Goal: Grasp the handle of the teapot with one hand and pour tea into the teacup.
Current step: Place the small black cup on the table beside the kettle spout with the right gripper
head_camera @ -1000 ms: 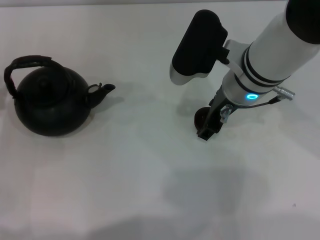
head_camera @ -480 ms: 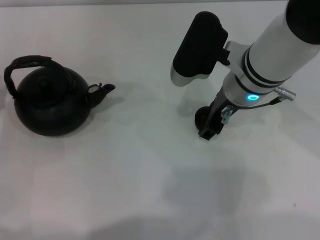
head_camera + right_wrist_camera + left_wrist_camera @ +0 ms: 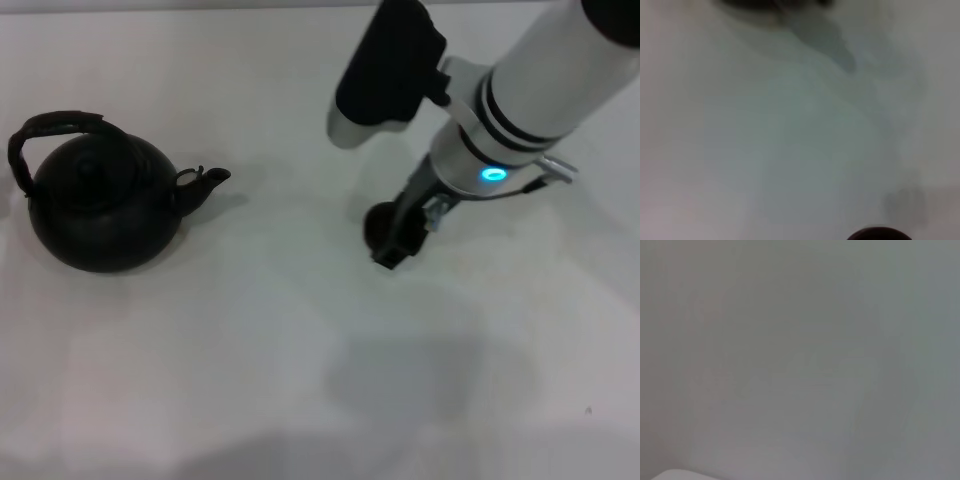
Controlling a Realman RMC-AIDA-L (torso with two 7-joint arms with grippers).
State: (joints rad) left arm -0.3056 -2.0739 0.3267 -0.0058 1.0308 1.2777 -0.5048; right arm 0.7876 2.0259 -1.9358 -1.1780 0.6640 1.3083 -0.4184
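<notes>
Teapot [image 3: 100, 205] sits on the white table [image 3: 280, 350] at the robot's left, spout toward the teacup [image 3: 378, 224], well apart; it looks heavy and rigid, best taken at the crown of the rough arched handle [image 3: 55, 125]. Right gripper [image 3: 395, 245] is down at the cup, apparently holding it, though the jaws' opening can't be read. Left gripper not in view.

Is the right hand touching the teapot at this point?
Apart. The head view shows the right hand by the teacup, bare table between it and the teapot.
</notes>
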